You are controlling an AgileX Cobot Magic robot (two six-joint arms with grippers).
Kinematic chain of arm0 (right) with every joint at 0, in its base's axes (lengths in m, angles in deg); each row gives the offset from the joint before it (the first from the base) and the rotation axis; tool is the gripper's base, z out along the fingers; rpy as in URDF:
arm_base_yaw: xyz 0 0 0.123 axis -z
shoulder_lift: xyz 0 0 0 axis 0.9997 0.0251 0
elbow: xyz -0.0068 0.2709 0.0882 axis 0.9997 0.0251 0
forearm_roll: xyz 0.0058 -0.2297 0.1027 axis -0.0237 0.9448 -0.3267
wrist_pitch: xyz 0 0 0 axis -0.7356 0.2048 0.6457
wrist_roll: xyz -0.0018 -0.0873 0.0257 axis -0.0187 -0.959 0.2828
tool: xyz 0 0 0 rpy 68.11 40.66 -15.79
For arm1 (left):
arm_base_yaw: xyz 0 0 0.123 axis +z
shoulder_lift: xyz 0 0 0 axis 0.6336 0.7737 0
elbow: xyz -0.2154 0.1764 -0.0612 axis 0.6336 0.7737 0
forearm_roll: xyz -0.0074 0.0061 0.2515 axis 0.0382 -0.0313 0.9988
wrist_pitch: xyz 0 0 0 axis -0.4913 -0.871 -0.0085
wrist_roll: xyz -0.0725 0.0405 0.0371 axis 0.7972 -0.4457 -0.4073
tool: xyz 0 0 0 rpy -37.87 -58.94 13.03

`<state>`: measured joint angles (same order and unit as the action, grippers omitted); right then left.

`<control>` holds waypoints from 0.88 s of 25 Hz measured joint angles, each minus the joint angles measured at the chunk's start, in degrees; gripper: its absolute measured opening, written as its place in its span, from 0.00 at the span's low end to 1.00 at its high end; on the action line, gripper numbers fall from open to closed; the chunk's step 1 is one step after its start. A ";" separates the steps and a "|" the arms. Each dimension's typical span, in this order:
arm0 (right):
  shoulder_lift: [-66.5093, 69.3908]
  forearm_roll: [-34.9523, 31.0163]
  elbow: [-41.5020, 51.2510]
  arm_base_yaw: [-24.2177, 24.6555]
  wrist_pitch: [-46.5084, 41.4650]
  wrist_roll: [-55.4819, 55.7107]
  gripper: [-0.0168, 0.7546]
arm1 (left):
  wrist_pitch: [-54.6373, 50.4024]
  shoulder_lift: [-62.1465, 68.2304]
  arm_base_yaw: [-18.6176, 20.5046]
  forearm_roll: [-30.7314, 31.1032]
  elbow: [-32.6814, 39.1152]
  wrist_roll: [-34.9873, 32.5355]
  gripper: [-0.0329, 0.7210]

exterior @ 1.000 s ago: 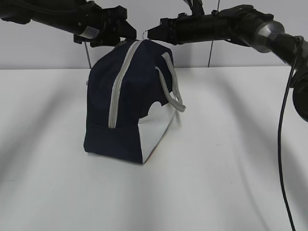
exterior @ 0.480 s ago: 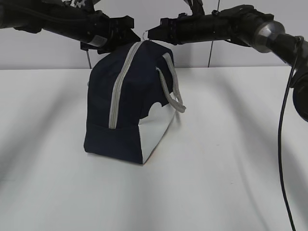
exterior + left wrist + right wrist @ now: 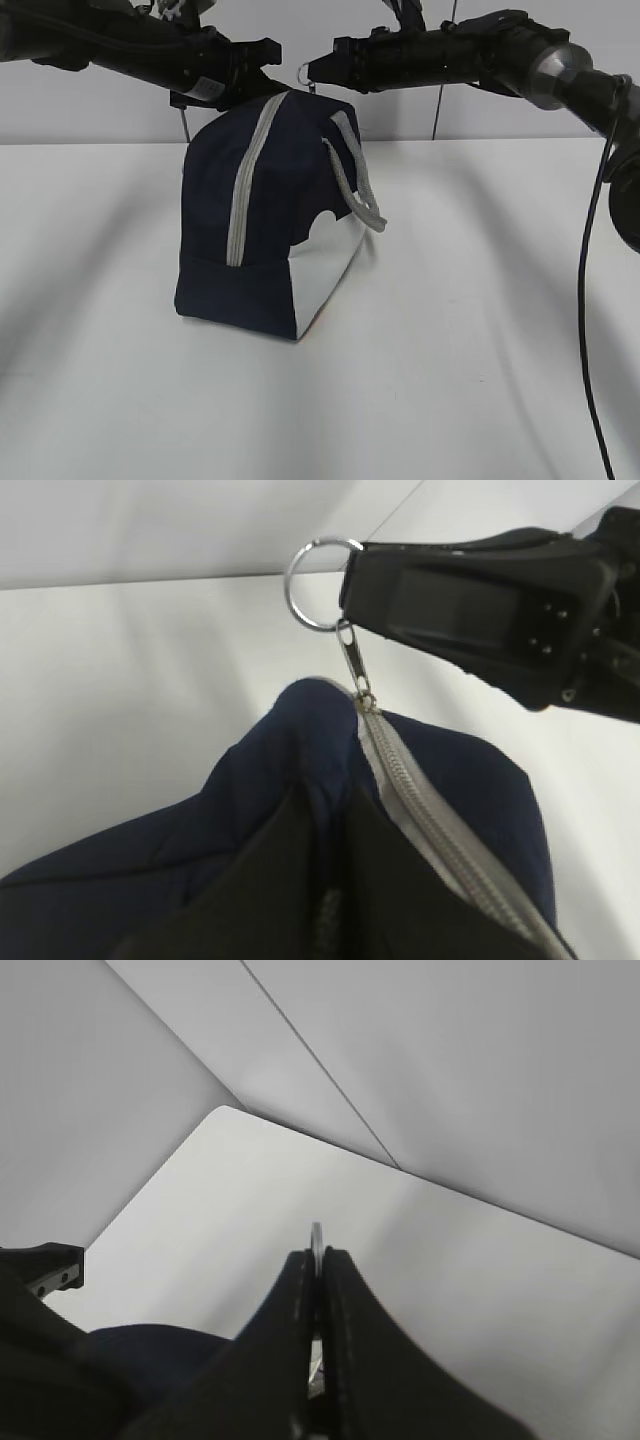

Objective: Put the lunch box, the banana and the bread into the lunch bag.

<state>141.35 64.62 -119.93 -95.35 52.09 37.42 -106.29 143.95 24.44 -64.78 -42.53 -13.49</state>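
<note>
On the white table the lunch bag stands upright near the middle, its grey zipper running shut down the near face and a grey strap handle drooping over the white side panel. From the exterior view both arms reach in level at the bag's top: the left gripper sits against the upper left corner of the fabric, and the right gripper holds the ring pull just above the peak. Only the left wrist view shows the detail there: the ring pull is clamped in the right gripper, its small clasp hanging to the zipper's top end, while the left gripper's fingers are pressed together on a fold of navy fabric. Seen from the right wrist view, that gripper is closed on the ring's edge. Neither the lunch box, the banana nor the bread shows in any view. Wide bare table lies to both sides and in front of the bag, with the wall close behind.
</note>
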 joint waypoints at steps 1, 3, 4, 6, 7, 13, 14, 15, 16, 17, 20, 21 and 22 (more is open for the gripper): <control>0.00 0.00 0.00 0.10 0.00 0.00 0.00 | -0.07 -0.18 0.00 0.21 0.00 -0.09 0.08; 0.00 0.00 0.00 0.23 -0.11 0.00 0.00 | -0.14 -0.76 0.00 0.51 0.00 -0.08 0.08; 0.00 0.00 0.00 0.32 -0.11 0.00 0.00 | -0.14 -1.14 0.00 0.75 0.00 -0.10 0.08; 0.00 0.00 0.00 0.67 -0.11 0.71 0.00 | -0.32 -1.89 0.00 1.72 0.00 -0.10 0.08; 0.00 0.00 0.00 0.78 -0.11 1.00 0.00 | -0.57 -2.33 0.00 2.08 0.00 -0.15 0.08; -0.11 -0.23 0.00 1.03 -0.11 1.55 0.00 | -3.90 -3.93 0.00 3.82 0.00 -1.08 0.08; -0.11 -0.23 0.00 1.03 -0.11 1.55 0.00 | -4.63 -4.06 0.00 3.82 0.00 -1.38 0.08; -0.11 -0.23 0.00 1.03 -0.11 1.55 0.00 | -5.21 -4.12 0.00 3.82 0.00 -1.59 0.08; -0.11 -0.23 0.00 1.03 -0.22 1.55 0.00 | -5.74 -4.12 0.00 3.82 0.00 -1.72 0.07; -0.11 -0.23 0.00 1.03 -0.31 1.64 0.00 | -6.20 -4.18 0.00 3.76 0.00 -1.88 0.07; -0.11 -0.68 0.00 1.03 -0.81 1.67 0.00 | -6.87 -4.42 0.00 2.96 0.00 -3.23 0.07; -0.11 -1.28 0.00 1.03 -0.81 1.67 0.00 | -7.51 -4.47 0.00 2.18 0.00 -4.19 0.07; -0.11 -1.98 0.00 1.03 -0.81 1.56 0.00 | -7.91 -4.54 0.05 1.43 0.00 -5.18 0.07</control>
<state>141.24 62.64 -119.93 -94.31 51.28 38.98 -114.20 139.41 24.49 -63.35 -42.53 -18.67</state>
